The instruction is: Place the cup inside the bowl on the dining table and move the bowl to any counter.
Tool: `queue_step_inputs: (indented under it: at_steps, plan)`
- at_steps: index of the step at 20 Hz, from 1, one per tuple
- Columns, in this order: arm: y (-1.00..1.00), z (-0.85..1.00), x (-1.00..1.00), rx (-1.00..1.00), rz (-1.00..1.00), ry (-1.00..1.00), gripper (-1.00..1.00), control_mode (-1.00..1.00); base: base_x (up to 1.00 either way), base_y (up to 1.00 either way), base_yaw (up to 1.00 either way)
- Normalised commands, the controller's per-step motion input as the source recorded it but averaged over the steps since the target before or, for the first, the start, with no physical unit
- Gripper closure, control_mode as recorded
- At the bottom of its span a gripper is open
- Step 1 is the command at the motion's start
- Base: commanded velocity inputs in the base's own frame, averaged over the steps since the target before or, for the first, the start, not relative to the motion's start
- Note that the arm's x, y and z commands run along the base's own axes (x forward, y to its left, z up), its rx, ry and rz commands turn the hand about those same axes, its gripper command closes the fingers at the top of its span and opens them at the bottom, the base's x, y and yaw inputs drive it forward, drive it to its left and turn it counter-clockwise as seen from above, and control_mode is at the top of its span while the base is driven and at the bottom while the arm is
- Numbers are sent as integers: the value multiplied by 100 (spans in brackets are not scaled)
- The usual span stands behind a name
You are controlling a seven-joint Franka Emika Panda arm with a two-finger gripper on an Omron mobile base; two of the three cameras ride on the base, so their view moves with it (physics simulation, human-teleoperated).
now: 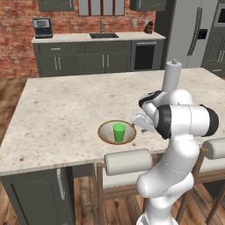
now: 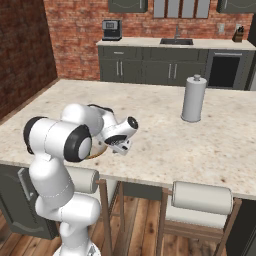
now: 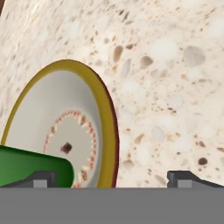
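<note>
While the green cup [image 1: 119,132] stands upright inside the tan-rimmed bowl [image 1: 105,132] near the front edge of the dining table [image 1: 66,110], the gripper [image 3: 112,177] hangs low just beside the bowl's rim, fingers [image 3: 186,178] spread wide apart and clamped on nothing. In the hand view the rim runs between the two fingertips, with the cup's green side at the lower left. A grey paper towel roll [image 2: 193,98] stands farther back on the table.

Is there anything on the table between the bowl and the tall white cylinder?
No. In the left base view, bare speckled dining table and the robot's arm lie between the bowl and the white cylinder.
</note>
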Motion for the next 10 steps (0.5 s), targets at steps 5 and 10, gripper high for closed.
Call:
queue_step_inputs:
  at_steps: [5,10]
  plan:
    - [9,-3,0,0,0,0,-100,-100,0,0,0]
    - [5,-7,1,0,0,0,-100,-100,0,0,0]
